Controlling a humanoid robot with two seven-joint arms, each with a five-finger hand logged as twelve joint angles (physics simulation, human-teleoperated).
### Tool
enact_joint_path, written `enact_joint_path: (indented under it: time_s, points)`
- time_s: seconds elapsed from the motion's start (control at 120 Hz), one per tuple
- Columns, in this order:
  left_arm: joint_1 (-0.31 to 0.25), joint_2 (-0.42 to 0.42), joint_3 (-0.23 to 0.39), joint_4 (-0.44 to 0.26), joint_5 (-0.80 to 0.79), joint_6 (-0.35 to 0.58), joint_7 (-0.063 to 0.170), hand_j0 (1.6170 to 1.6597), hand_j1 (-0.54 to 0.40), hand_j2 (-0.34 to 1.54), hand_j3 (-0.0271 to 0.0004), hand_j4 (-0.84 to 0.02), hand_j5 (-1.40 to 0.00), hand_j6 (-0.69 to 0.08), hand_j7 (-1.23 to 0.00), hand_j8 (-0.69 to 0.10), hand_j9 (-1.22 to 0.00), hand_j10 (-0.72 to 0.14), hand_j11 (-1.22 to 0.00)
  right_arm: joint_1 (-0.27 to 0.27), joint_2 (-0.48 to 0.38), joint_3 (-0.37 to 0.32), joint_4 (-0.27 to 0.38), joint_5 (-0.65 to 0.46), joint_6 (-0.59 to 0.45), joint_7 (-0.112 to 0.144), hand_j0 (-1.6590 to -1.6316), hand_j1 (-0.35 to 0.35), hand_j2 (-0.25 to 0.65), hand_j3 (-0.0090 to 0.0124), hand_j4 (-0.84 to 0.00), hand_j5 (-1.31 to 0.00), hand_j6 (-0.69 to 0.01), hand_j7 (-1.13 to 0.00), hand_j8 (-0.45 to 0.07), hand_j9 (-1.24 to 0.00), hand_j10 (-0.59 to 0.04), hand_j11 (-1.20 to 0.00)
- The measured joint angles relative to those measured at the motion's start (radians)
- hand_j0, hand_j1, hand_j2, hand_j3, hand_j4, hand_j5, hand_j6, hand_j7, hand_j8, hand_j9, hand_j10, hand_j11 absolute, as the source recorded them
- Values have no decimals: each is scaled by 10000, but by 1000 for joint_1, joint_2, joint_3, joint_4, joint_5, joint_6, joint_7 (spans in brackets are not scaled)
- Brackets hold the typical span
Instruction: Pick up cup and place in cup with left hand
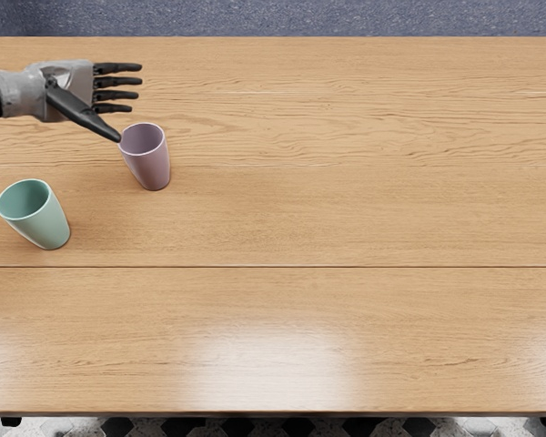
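Across the whole view we have the table (346,209), and over its far left part the left hand (65,84), wide open with fingers straight, gripping nothing. Of the cups, the green one (42,224) stands upright near the left edge, nearer us than the hand; the mauve one (149,167) stands upright just beyond the tip of the thumb (84,116). We cannot tell whether thumb and rim touch. We judge the mauve one the likelier first pick, with the grasp still to make. If the hand sweeps sideways or drops here, the thumb could catch that rim and tip it. Squeezing the tapered wall unevenly could make it slip. Later, lowering one cup tilted or off-centre could snag the other's rim and knock it over.
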Motion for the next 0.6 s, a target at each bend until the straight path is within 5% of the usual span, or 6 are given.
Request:
enact_joint_path:
  time_s: [0.475,0.6]
  points:
    - [-93,-61,8,79,248,0,2,16581,3297,37,0,-177,-216,-178,-216,-175,-215,-171,-215,-6,0,-3,1,1,1,0,-16581,-3491,1,0,-4,-1,-6,0,-4,0,-3,0]
    - [-101,-67,9,87,333,0,37,16581,3298,37,0,-181,-217,-182,-216,-179,-215,-174,-215,-7,0,-4,1,1,1,0,-16581,-3491,1,0,-4,-1,-6,0,-4,0,-3,0]
